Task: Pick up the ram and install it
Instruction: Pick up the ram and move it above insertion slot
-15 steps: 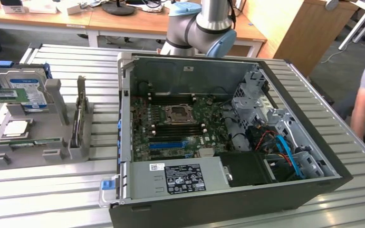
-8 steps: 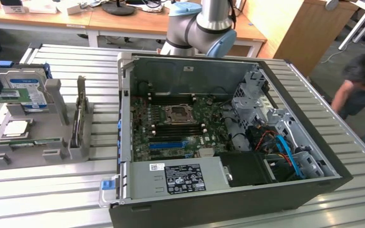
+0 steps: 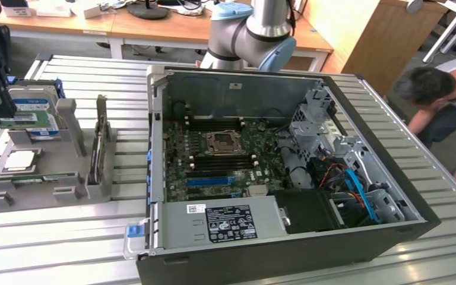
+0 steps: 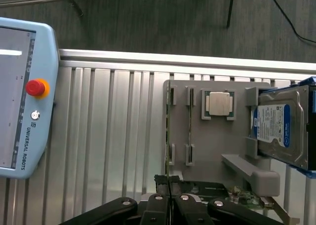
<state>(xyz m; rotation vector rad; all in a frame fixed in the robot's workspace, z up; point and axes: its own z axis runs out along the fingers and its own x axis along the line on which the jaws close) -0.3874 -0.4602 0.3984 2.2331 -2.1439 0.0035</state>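
Behind the open grey metal computer case (image 3: 212, 95), a silver-grey tubular arm (image 3: 261, 18) with rounded light-blue caps (image 3: 279, 56) is seen. The black gripper (image 4: 169, 185) is built of jointed bars fastened with round silver screws (image 4: 216, 203).

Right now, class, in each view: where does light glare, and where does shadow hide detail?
Exterior view: the ribbed metal table gleams with glare, while the computer case interior is shaded, darkest beside the power supply. Wrist view: the table slats reflect soft light, the floor beyond is dim, and the closed gripper is a dark shape.
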